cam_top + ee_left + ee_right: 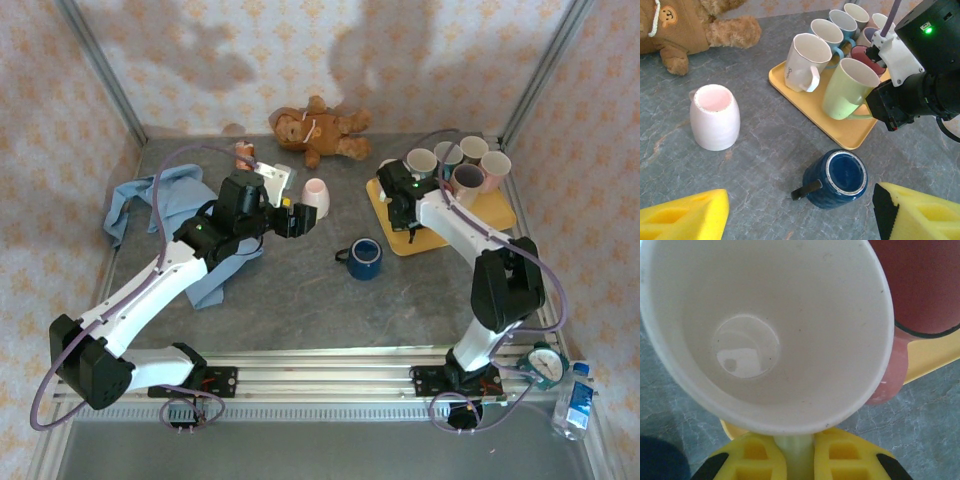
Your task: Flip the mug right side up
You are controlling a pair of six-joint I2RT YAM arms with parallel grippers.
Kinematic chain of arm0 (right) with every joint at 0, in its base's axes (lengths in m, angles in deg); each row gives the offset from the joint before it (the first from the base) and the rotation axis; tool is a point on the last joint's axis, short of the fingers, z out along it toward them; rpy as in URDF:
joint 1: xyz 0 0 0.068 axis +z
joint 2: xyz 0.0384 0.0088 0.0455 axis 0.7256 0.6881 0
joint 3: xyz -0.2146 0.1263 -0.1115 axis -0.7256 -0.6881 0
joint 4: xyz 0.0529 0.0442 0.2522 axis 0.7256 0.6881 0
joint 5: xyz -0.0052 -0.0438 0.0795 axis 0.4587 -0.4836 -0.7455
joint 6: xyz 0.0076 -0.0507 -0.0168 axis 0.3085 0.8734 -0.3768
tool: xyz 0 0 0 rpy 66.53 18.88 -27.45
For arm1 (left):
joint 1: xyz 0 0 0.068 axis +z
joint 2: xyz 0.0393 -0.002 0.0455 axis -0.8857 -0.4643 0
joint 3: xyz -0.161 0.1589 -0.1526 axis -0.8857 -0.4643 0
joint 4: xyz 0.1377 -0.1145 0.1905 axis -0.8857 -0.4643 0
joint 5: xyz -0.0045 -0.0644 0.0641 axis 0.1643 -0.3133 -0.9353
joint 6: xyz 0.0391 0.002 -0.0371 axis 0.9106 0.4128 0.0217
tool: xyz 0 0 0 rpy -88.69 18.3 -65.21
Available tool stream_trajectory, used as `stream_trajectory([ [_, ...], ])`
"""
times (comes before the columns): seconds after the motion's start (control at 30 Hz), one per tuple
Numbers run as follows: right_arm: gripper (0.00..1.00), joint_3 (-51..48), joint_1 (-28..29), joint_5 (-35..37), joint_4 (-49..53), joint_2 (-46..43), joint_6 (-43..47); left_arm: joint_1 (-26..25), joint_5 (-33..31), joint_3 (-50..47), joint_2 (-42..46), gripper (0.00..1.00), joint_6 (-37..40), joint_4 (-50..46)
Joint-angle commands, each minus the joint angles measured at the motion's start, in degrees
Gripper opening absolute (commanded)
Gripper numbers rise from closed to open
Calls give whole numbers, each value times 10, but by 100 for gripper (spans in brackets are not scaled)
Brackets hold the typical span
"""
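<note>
The light green mug sat tilted on the yellow tray, upper right of the left wrist view, its handle pinched in the right claw. At left, a pale pink mug stood on the tabletop, apart from a blue mug. The left claw gaped empty nearby.

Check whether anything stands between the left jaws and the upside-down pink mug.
Nothing visible does: only bare table lies between the left gripper, jaws open, and the pink mug. The blue mug stands off to the right of that path.
</note>
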Motion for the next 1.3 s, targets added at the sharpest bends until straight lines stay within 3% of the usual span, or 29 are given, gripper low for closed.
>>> stream_trajectory([
  [0.0, 0, 28, 3, 56, -35, 6, -16, 5, -14, -2, -2, 77, 18, -13],
  [0.27, 0, 23, 7, 66, -64, 37, -15, 4, -30, 4, -3, 77, 32, -25],
  [0.53, 0, 22, 10, 86, -83, 61, -14, 4, -15, 17, -27, 68, 110, -77],
  [0.8, 26, 28, 10, 57, -80, 75, -17, 4, -7, -28, -21, 70, 163, -35],
  [0.9, 34, 26, 12, 28, -73, 62, -25, 5, 13, -34, -21, 71, 183, -24],
  [1.07, 39, 6, 12, -34, -55, 7, -44, 4, 32, -28, -28, 73, 225, -15],
  [1.27, 41, -34, 11, -184, -59, -85, -20, 5, 89, -32, -32, 78, 316, -5],
])
